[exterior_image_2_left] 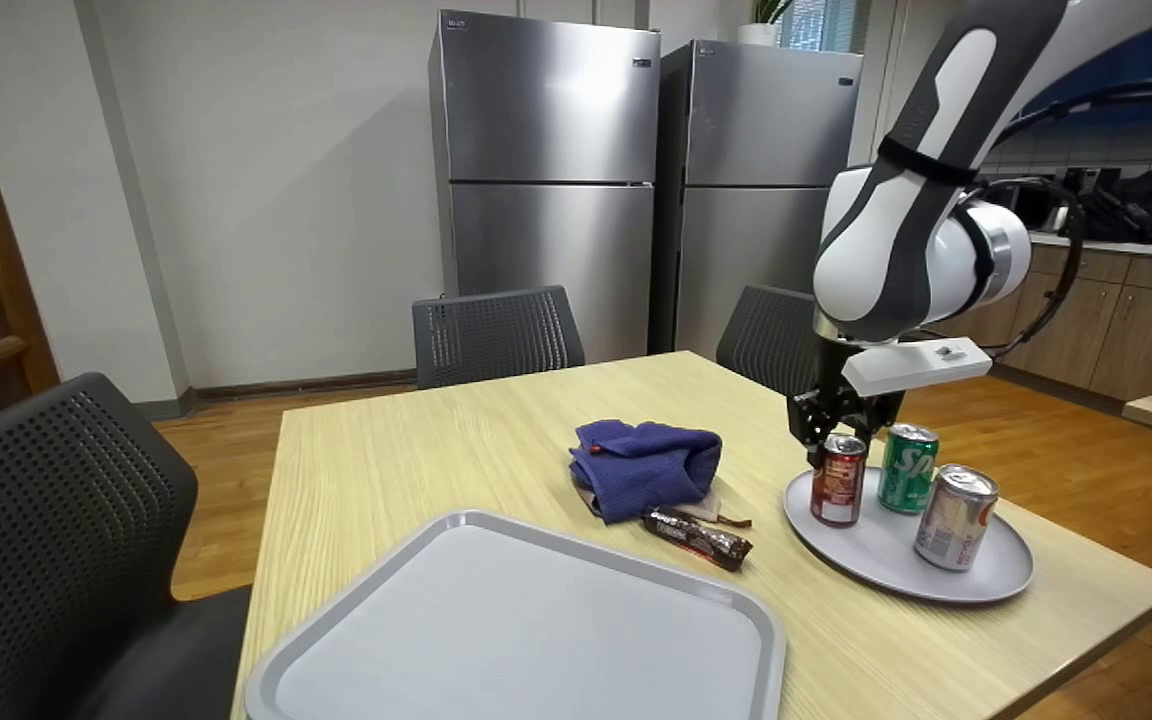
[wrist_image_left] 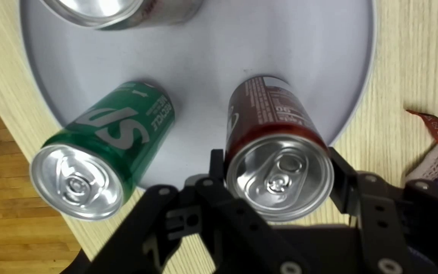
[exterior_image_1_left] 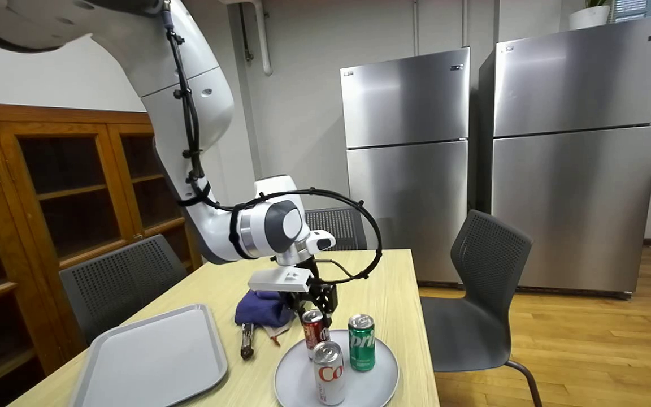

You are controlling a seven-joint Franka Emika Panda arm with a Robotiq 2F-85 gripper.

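Observation:
My gripper (wrist_image_left: 276, 167) is shut on a red soda can (wrist_image_left: 268, 102), one finger against each side just under the silver lid. The red can stands on a round grey plate (wrist_image_left: 211, 45), as an exterior view shows (exterior_image_2_left: 838, 490). A green Sprite can (wrist_image_left: 120, 125) stands upright on the plate beside it, outside the fingers. A silver Diet Coke can (exterior_image_1_left: 329, 376) stands on the plate too and partly hides the red can there. Only part of the silver can shows at the top of the wrist view (wrist_image_left: 162, 11).
A large grey tray (exterior_image_2_left: 536, 620) lies on the wooden table (exterior_image_2_left: 386, 480). A crumpled blue cloth (exterior_image_2_left: 641, 470) and a dark-wrapped bar (exterior_image_2_left: 698, 537) lie between the tray and the plate. Grey chairs (exterior_image_1_left: 478, 294) stand round the table. Two steel fridges (exterior_image_1_left: 407, 152) stand behind.

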